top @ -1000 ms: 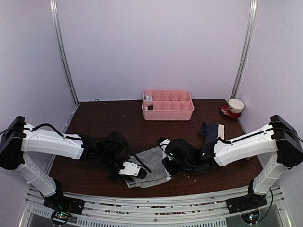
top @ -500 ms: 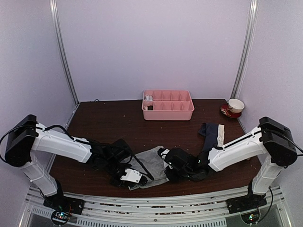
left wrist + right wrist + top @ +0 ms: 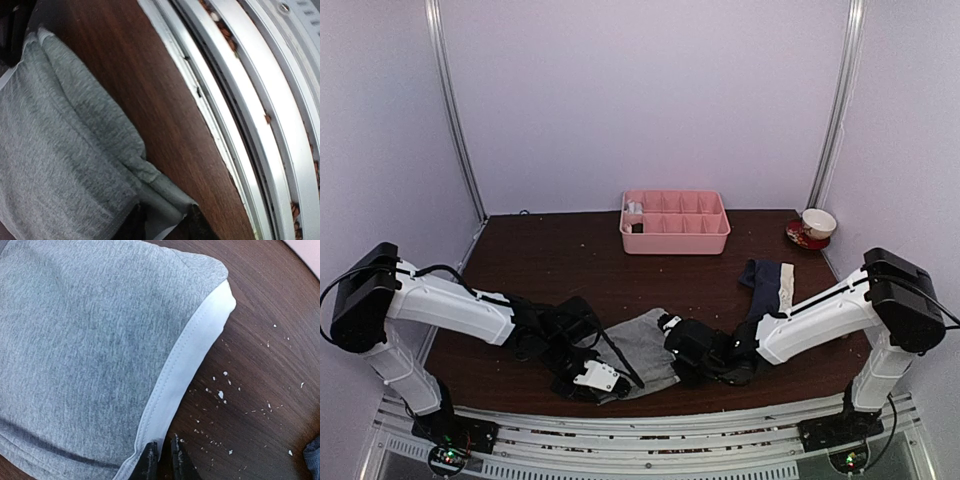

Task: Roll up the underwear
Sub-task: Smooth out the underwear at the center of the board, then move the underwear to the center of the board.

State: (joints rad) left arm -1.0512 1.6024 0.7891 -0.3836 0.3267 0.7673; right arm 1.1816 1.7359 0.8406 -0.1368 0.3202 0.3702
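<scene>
The grey underwear (image 3: 642, 345) lies flat near the table's front edge, between both arms. In the left wrist view its near corner (image 3: 165, 192) is folded up between the dark fingers of my left gripper (image 3: 166, 225), which is still partly open around that fold. My right gripper (image 3: 162, 460) sits at the cloth's right side. Its fingers are nearly together, pinching the edge of the light waistband (image 3: 195, 347). In the top view the left gripper (image 3: 605, 385) is at the cloth's near left corner and the right gripper (image 3: 678, 362) at its right edge. The navy underwear (image 3: 767, 280) lies crumpled farther right.
A pink compartment tray (image 3: 675, 243) stands at the back middle. A cup on a red saucer (image 3: 815, 225) sits at the back right. Metal rails (image 3: 240, 100) run just past the table's front edge. Small crumbs (image 3: 220, 395) dot the wood beside the waistband.
Both grippers came in lower onto the grey underwear's near side. The right jaws closed at the waistband edge. The cloth's near edge bunched up a little.
</scene>
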